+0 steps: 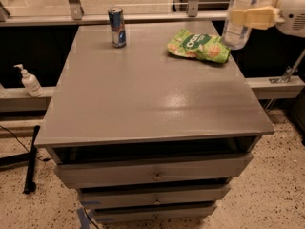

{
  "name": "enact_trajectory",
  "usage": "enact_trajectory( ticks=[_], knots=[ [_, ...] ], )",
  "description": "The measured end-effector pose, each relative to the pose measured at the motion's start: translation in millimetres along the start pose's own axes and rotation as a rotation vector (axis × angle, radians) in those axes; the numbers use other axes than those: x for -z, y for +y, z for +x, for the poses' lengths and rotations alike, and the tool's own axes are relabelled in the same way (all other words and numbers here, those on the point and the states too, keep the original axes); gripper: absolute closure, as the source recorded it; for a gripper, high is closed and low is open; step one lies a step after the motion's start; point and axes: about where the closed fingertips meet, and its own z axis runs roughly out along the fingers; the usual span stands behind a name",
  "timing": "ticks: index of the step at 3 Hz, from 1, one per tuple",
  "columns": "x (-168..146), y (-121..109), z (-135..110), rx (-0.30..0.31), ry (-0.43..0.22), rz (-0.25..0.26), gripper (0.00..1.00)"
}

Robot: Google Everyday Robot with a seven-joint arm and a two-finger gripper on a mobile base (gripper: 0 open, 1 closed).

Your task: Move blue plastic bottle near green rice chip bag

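The blue plastic bottle [240, 16] is a tall clear bottle with a pale label, held upright in the air at the top right, its cap cut off by the frame's top edge. My gripper [248, 16] is shut on the bottle's middle with its pale yellow fingers [255, 17]; the white arm comes in from the right. The bottle's base hangs just above and to the right of the green rice chip bag [198, 45], which lies flat on the grey cabinet top [143, 94] near its back right edge.
A slim blue-silver drink can [116, 26] stands at the back left of the cabinet top. A white pump bottle [29, 81] stands on a ledge to the left. Drawers [155, 175] face the front. A metal rail [143, 18] runs behind the cabinet.
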Motion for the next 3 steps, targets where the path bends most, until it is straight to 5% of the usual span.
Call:
enact_trajectory(
  ticks=[1, 3],
  knots=[
    [13, -26, 15, -0.031, -0.045, 0.048, 1.00],
    [18, -41, 42, -0.031, 0.004, 0.089, 1.00]
  ],
)
